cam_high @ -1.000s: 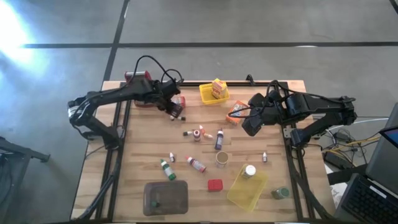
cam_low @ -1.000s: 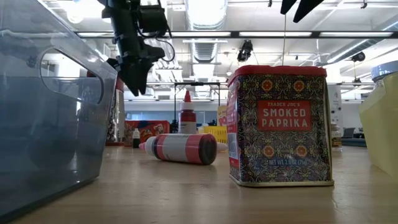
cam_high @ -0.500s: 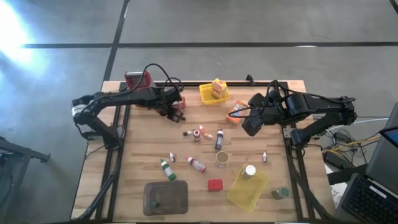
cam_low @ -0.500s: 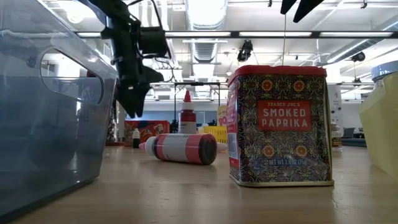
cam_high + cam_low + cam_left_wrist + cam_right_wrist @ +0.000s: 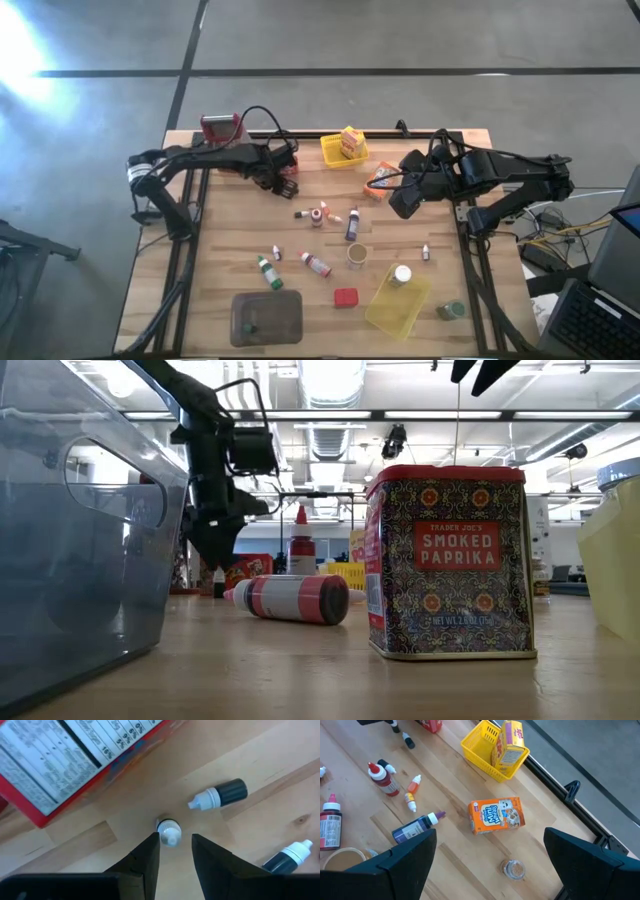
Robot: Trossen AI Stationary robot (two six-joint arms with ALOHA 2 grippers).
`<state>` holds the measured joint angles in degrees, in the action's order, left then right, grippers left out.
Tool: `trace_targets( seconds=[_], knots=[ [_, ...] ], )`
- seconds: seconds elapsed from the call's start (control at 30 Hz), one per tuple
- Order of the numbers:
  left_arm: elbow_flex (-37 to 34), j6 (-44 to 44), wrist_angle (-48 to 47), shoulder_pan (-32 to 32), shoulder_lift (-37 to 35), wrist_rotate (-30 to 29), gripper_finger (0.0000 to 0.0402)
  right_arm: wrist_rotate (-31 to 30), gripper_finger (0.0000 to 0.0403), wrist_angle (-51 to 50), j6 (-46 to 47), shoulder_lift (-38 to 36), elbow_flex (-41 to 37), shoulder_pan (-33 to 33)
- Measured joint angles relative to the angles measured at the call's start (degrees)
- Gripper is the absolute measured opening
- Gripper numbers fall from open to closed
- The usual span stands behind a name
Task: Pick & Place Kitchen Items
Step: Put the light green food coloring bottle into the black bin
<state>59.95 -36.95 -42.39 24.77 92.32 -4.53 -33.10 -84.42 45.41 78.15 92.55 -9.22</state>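
Observation:
In the left wrist view a tiny upright bottle with a white cap (image 5: pixel 169 829) stands on the wood, seen from above. My left gripper (image 5: pixel 175 839) is open and points down just above it, at the table's far left (image 5: pixel 286 186), with one fingertip on either side of the cap. I see no touch. A lying black bottle (image 5: pixel 220 796) and a red box (image 5: pixel 60 765) lie close by. My right gripper (image 5: pixel 490 870) hangs open, high over the orange box (image 5: pixel 496 815), at the table's right (image 5: pixel 400 205).
A yellow basket (image 5: pixel 343 152) with a yellow box stands at the far edge. Small bottles (image 5: pixel 352 228) and a cup (image 5: pixel 356 255) lie mid-table. The red paprika tin (image 5: pixel 450 560), a grey tray (image 5: pixel 266 317) and a second yellow basket (image 5: pixel 398 302) stand near the front edge.
My left gripper has sunk toward the table, down over the tiny upright bottle, with its fingers still apart. The right arm has kept still.

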Motion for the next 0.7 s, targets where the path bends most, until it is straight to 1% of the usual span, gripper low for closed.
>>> trace_targets(
  seconds=[0.27,0.7],
  knots=[
    [-0.09,0.00,1.57,0.13,0.65,0.00,0.0119,0.01,0.0364,0.33,0.00,0.00,0.00,0.00],
    [-0.20,0.06,1.54,0.15,2.16,-0.10,0.0119,0.00,0.0364,0.93,-0.01,0.00,0.00,0.01]
  ],
)
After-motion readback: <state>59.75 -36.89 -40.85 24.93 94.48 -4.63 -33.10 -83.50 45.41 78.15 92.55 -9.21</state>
